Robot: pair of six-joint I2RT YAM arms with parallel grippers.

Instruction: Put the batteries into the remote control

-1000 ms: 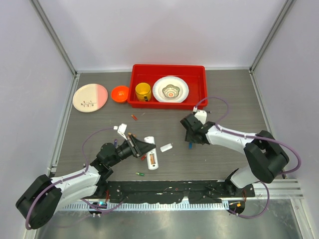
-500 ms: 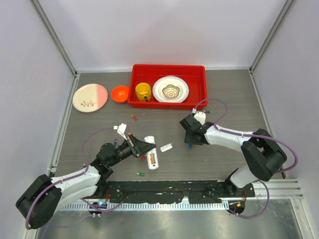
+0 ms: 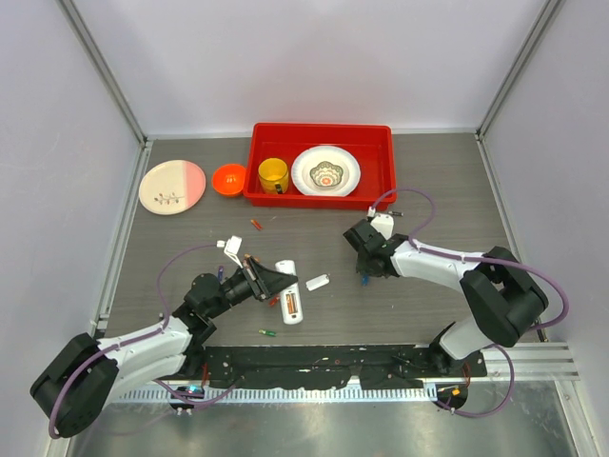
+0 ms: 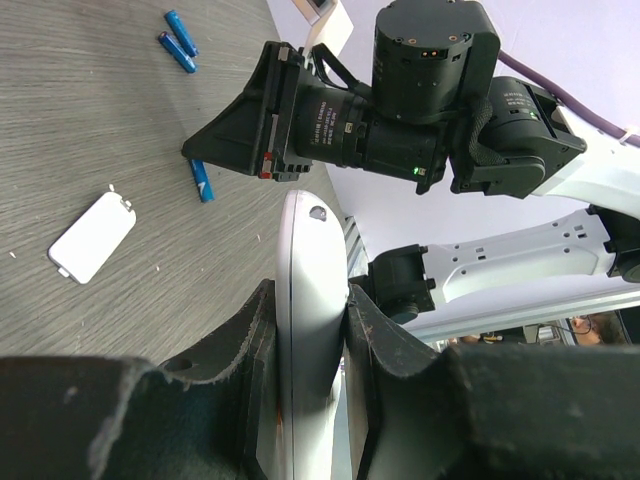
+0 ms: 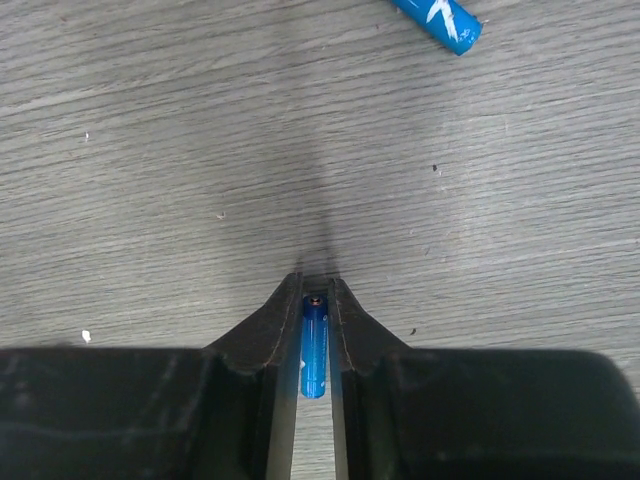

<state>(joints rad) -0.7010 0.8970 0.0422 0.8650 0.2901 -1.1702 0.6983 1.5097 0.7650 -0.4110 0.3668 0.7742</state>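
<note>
Nearest the arm bases, a green batt. (image 3: 268,333) lies alone on the grey table (image 3: 428,181). Just beyond it the L gripper (image 4: 310,302) is clamped on the white remote (image 4: 312,235), fingers (image 4: 245,345) pressed to its two opposite sides. In the top view the remote sits mid-table, long axis running near-to-far, w/ an orange batt. (image 3: 288,305) showing on its upper side & a reddish batt. (image 3: 274,301) just beside its L edge. Can't tell whether the remote rests on the table or is raised. The white back cover (image 3: 318,282) lies loose just R of the remote, not touching it. Further R, the R gripper (image 5: 314,290) is closing on a blue batt. (image 5: 314,350), cell lengthwise btw the fingers, tips down at the tabletop. A loose blue batt. (image 5: 438,20) lies ahead of those tips, apart from them. The L wrist view shows a pair of blue cells (image 4: 177,52) side by side beyond the R gripper, which may incl. that one. Past the remote a red batt. (image 3: 255,225) lies by itself. At the far side stands a red bin (image 3: 381,143) w/ a yellow cup (image 3: 273,174) & a patterned dish (image 3: 325,171) inside. L of it are an orange bowl (image 3: 228,178), then a pink-&-cream plate (image 3: 172,186), both on the table.
</note>
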